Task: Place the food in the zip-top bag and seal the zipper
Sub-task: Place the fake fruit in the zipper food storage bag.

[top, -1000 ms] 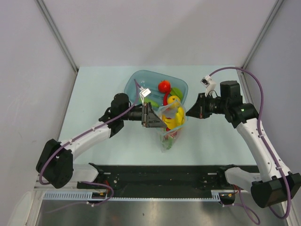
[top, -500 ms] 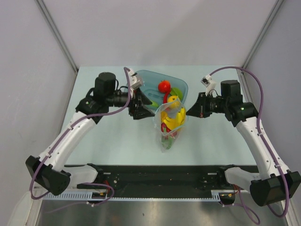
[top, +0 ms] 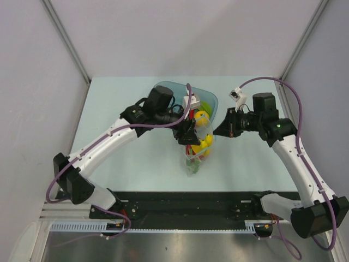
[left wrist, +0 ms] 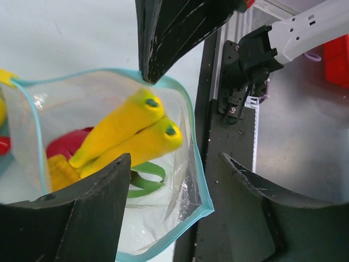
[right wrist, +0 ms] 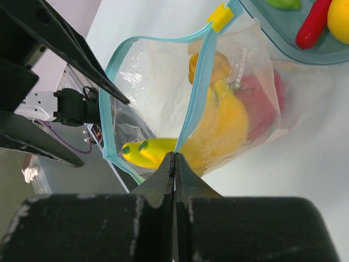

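Observation:
The clear zip-top bag (top: 195,158) lies on the table in front of the tray, mouth raised. It holds a yellow banana (left wrist: 125,120), a red piece (left wrist: 65,147) and a green piece (left wrist: 144,180). My right gripper (top: 217,131) is shut on the blue zipper strip (right wrist: 196,76), below its yellow slider (right wrist: 220,16); its jaws (right wrist: 174,157) are pressed together on the strip. My left gripper (top: 186,135) is open, its fingers either side of the bag's rim (left wrist: 174,164), touching nothing. A red chili (right wrist: 311,27), yellow citrus (top: 202,115) and green vegetable (top: 205,105) lie in the tray.
The blue-green tray (top: 163,90) stands at the back middle, partly covered by my left arm, which reaches across it. The black base rail (top: 185,199) runs along the near table edge. Grey walls close in the back and both sides.
My left arm swung up from the bag's left side, over the tray, and down to the bag's mouth, now hiding the red tomato. My right gripper has kept its hold on the strip.

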### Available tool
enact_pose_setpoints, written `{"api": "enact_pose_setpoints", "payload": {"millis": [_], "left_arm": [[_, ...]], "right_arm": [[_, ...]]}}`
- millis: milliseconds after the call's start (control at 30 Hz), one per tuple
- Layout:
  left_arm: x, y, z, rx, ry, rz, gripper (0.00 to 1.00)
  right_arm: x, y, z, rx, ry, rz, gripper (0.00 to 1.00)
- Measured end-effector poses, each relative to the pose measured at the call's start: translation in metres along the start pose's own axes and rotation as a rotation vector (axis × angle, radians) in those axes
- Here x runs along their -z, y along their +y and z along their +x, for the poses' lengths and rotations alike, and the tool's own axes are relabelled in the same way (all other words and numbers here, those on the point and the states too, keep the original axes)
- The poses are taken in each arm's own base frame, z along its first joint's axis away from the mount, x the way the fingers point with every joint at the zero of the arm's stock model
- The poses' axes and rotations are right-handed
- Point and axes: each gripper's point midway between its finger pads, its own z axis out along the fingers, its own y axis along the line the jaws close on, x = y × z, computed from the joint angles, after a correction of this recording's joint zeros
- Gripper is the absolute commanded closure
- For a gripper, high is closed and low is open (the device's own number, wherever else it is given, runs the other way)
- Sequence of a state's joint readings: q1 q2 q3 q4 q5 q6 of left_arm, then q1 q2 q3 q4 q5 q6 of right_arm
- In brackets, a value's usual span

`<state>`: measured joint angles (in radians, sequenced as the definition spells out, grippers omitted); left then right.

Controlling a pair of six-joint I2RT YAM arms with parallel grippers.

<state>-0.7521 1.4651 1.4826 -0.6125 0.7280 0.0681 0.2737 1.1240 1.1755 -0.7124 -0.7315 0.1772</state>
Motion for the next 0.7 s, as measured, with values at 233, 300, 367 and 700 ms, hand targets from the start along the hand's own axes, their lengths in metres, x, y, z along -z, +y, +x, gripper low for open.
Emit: {"api": "enact_pose_setpoints", "payload": {"millis": [233,300,367,700], "left_arm": [[-0.021,0.006,0.013,0.15,0.021,0.002,0.32],[-0.028,0.011,0.016,0.183,0.028,0.004,0.33],[-0.036,0.015,0.021,0.211,0.044,0.01,0.35],[-0.048,0.016,0.035,0.269,0.087,0.065,0.88]], "right_arm": [[-0.003,-0.001,0.001,0.007,0.011,-0.007,1.0],[-0.003,0.0,0.001,0.011,0.012,-0.011,1.0],[-0.003,0.0,0.001,0.017,0.012,-0.013,1.0],[-0.003,0.0,0.001,0.048,0.011,-0.018,1.0]]}}
